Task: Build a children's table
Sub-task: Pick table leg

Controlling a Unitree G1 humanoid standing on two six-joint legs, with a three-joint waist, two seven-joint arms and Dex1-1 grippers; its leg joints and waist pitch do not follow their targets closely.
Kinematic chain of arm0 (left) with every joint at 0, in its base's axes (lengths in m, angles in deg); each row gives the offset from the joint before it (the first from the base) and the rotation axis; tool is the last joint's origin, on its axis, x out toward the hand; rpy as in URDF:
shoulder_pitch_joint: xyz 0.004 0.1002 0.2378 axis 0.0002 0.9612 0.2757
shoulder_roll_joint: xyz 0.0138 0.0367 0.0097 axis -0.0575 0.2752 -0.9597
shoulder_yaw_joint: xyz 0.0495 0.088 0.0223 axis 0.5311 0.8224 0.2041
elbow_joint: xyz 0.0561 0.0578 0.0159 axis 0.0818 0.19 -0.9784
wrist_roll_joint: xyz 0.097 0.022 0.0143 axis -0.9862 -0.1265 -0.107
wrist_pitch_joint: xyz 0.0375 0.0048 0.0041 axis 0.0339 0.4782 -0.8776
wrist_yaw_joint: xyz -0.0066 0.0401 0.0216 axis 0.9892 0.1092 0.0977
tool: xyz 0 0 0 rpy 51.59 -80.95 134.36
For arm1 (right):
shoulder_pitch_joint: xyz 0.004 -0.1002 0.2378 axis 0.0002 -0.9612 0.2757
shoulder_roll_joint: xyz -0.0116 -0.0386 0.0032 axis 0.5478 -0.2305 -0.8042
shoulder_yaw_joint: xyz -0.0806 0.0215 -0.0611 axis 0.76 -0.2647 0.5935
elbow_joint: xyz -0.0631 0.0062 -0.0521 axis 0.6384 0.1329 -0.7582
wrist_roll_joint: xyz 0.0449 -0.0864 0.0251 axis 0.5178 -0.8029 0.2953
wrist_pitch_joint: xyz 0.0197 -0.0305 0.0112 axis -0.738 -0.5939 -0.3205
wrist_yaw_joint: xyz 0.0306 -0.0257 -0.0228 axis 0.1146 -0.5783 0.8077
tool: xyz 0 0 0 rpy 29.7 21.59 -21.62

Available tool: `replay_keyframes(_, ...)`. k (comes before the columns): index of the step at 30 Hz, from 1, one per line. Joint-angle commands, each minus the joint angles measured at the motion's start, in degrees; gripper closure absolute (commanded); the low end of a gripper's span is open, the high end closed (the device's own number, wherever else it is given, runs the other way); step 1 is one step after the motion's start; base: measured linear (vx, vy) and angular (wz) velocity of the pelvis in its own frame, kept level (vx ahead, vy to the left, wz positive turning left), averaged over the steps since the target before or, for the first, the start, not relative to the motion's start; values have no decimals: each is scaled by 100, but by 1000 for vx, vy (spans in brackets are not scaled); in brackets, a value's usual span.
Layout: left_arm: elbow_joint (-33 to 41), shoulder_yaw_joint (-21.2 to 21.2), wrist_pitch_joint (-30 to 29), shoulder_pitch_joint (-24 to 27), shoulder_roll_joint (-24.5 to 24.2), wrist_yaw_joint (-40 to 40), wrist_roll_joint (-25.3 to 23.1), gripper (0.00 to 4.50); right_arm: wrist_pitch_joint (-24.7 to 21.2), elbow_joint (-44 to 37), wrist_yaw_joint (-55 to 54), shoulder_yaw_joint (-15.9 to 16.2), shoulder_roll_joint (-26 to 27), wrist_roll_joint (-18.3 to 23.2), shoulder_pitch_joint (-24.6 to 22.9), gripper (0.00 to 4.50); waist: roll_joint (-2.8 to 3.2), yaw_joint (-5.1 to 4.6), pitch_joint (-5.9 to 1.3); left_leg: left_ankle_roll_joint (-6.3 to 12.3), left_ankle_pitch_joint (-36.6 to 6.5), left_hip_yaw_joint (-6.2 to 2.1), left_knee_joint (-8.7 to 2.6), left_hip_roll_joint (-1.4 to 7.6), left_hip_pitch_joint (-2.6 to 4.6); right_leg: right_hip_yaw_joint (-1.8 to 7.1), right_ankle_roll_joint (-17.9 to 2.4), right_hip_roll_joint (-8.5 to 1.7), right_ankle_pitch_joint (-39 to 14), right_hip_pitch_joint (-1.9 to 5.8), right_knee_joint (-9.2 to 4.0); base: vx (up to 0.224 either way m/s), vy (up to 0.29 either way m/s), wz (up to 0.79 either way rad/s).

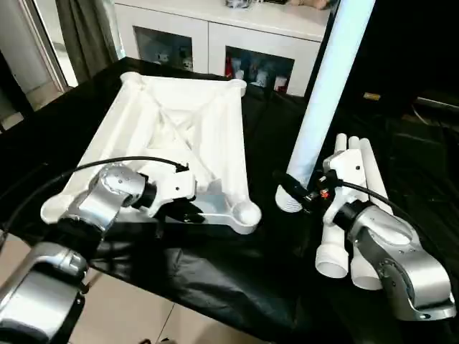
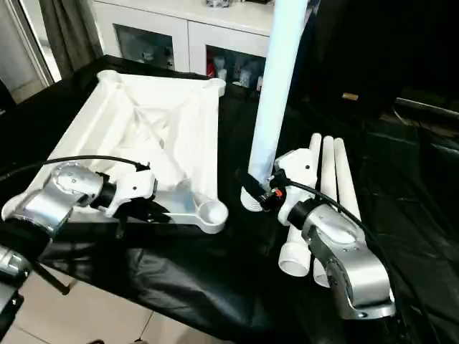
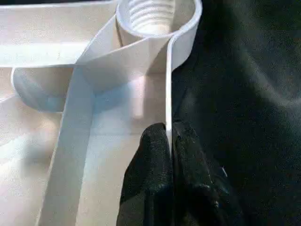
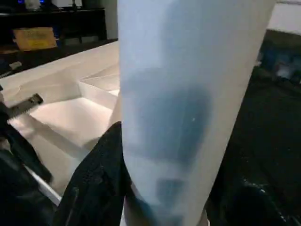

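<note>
We take the white table top [image 1: 179, 136] as our landmark: it lies upside down on the black-draped work surface [image 1: 237, 279], ribbed underside up, with a round socket at each corner. Our left forearm reaches in from the near left edge of the top, bent at the elbow, the wrist turned so the left gripper [image 1: 188, 213] points along the top's near rim toward the near right corner socket [image 1: 247, 212]. In the left wrist view its two black fingers [image 3: 155, 160] are pressed together on the thin upright side wall of the top, one finger inside the wall and one outside, with the threaded socket just beyond them.

To the right of the top, our right arm comes in from the near right, the forearm angled up and inward over the cloth. The right gripper [image 1: 295, 190] holds a long white leg [image 1: 326, 93] near its wide lower end. The leg stands nearly upright, leaning slightly away to the right, its foot just beside the top's near right socket and apart from it. In the right wrist view the black fingers [image 4: 101, 174] sit on either side of the leg, clamping it.

Three more legs [image 1: 355, 208] lie side by side on the cloth, farther right of the top, under and beside our right wrist. A white cabinet [image 1: 215, 32] stands behind the top's far edge.
</note>
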Motion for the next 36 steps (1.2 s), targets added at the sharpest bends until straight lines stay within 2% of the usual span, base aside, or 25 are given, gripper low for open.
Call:
replay_keyframes(1,551,-262,-208,65,152,254,344,450,-116,158,85,-5,25,115,131,261,43,53,-374,123,-225,-64,-456,310,4,218,-1718,-388,693,358,-321,0,0,0)
replay_keyframes(3,736,-331,-424,306,481,747,388,450,11,548,22,48,199,44,346,261,29,66,-365,206,-197,-48,-445,313,0,215,-1757,-389,666,351,-332,0,0,0)
replay_keyframes(5,763,-272,-422,435,591,907,274,450,68,798,-33,37,349,50,520,261,-27,43,-368,245,-191,-35,-446,316,-16,207,-1764,-394,499,358,-345,0,0,0)
replay_keyframes(6,763,-272,-422,435,591,907,274,450,68,798,-33,37,349,50,520,261,3,48,-350,228,-241,-32,-454,316,0,216,-1676,-382,278,334,-368,0,0,0)
replay_keyframes(7,785,-224,-427,546,720,1126,145,450,32,1019,2,119,442,34,735,261,-76,42,-355,245,-236,-18,-449,324,9,217,-1654,-378,263,337,-375,0,0,0)
replay_keyframes(8,783,-200,-429,572,762,1212,86,450,-12,1074,46,183,456,20,811,261,-43,31,-349,234,-219,-36,-462,322,-17,211,-1614,-388,175,352,-364,0,0,0)
replay_keyframes(10,815,-148,-496,604,783,1285,-13,450,-90,1128,145,309,435,-22,900,261,-27,51,-348,234,-214,-20,-452,323,16,225,-1528,-378,153,323,-376,0,0,0)
replay_keyframes(12,889,-63,-603,633,733,1300,-144,450,-158,1163,245,432,384,-78,951,261,-66,49,-347,263,-145,-23,-455,322,-5,217,-1487,-376,181,334,-365,0,0,0)
replay_keyframes(13,895,-43,-615,635,716,1302,-174,450,-174,1168,259,455,370,-93,957,261,-52,50,-347,257,-137,-27,-458,329,-3,216,-1475,-383,177,331,-362,0,0,0)
replay_keyframes(15,929,67,-697,638,602,1306,-349,450,-199,1214,335,547,305,-188,984,261,-64,48,-345,243,-118,-26,-461,331,4,213,-1438,-380,172,318,-367,0,0,0)
replay_keyframes(17,965,98,-756,644,558,1313,-411,450,-168,1276,367,553,295,-218,1012,261,-71,44,-340,201,-167,-24,-465,326,4,216,-1431,-378,161,315,-370,0,0,0)
replay_keyframes(18,968,145,-801,623,484,1299,-505,450,-174,1285,392,524,261,-195,1028,261,-51,41,-333,176,-178,-27,-467,322,3,217,-1425,-376,164,312,-369,0,0,0)
replay_keyframes(22,967,247,-907,548,337,1216,-711,450,-280,1196,445,435,149,-127,1018,261,-68,18,-321,146,-264,-30,-475,322,-1,223,-1411,-375,96,321,-385,0,0,0)
replay_keyframes(23,935,307,-972,486,283,1132,-771,450,-331,1140,463,395,90,-101,996,261,-39,12,-309,114,-344,-25,-479,317,11,227,-1395,-365,9,307,-407,0,0,0)
replay_keyframes(25,923,338,-1007,451,256,1087,-794,450,-351,1119,467,375,64,-86,987,261,-48,8,-296,59,-439,-33,-494,319,2,230,-1369,-369,-148,314,-417,0,0,0)
replay_keyframes(29,925,393,-1091,357,238,947,-789,450,-345,1182,473,334,70,-99,983,261,-19,-10,-288,-71,-621,-39,-508,324,9,238,-1327,-362,-438,303,-449,0,0,0)
replay_keyframes(36,831,450,-1119,248,237,841,-767,450,-246,1525,500,411,176,-181,1096,261,-10,-9,-284,-121,-676,-34,-512,330,19,245,-1378,-345,-400,283,-453,0,0,0)
